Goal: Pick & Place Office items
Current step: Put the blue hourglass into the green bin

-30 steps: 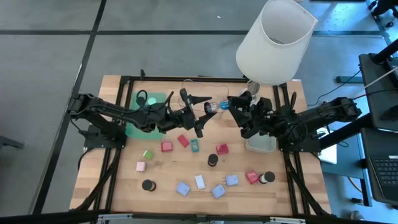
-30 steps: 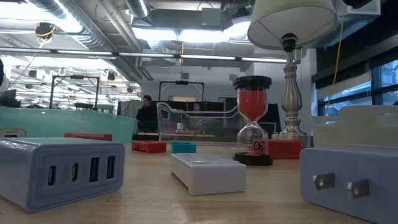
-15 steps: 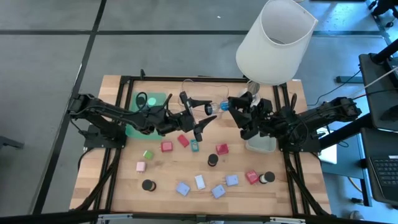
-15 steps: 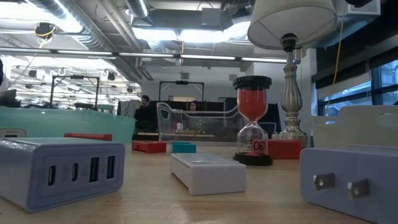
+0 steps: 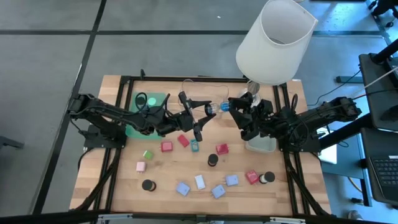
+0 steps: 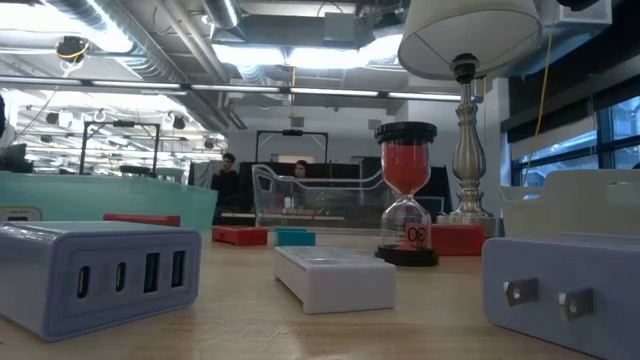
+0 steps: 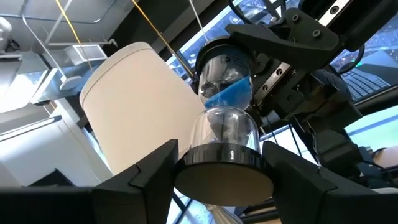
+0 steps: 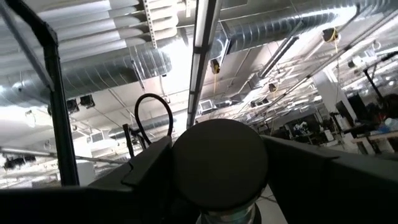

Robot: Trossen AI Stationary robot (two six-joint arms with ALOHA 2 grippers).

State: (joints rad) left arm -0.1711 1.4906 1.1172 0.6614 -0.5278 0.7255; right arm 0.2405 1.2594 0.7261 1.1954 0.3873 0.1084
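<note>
Overhead, both arms meet above the back half of the tabletop (image 5: 168, 177), and a blue sand timer (image 5: 214, 107) lies level in the air between them. The right gripper (image 5: 231, 107) has its fingers clamped on the timer's black end cap on its side; in the right wrist view that round cap (image 8: 220, 163) fills the space between the two dark fingers (image 8: 152, 165), touching both. The left gripper (image 5: 198, 112) reaches the timer's other end. In the left wrist view its fingers (image 7: 140, 177) stand at either side of the near black cap (image 7: 224, 174), close against its rim, though whether they press on it I cannot tell. Beyond that cap the clear bulb and the blue sand run straight away from the fingers toward the right gripper (image 7: 273, 50).

Below and forward of the left fingers, on the tabletop, lie two red blocks (image 5: 166, 147) and a teal block (image 5: 194, 145); a third red block (image 5: 222, 149) and a black disc (image 5: 212, 160) sit under the gap between the two grippers. Farther toward the front edge are a green block (image 5: 147, 154), a pink block (image 5: 140, 166) and light-blue blocks (image 5: 183, 188). A green tray (image 5: 137, 99) lies behind the left arm, and the white lamp (image 5: 273, 40) stands behind the right gripper.

The low view shows a red sand timer (image 6: 406, 195) upright on the tabletop, beside the lamp stem (image 6: 466, 150).
</note>
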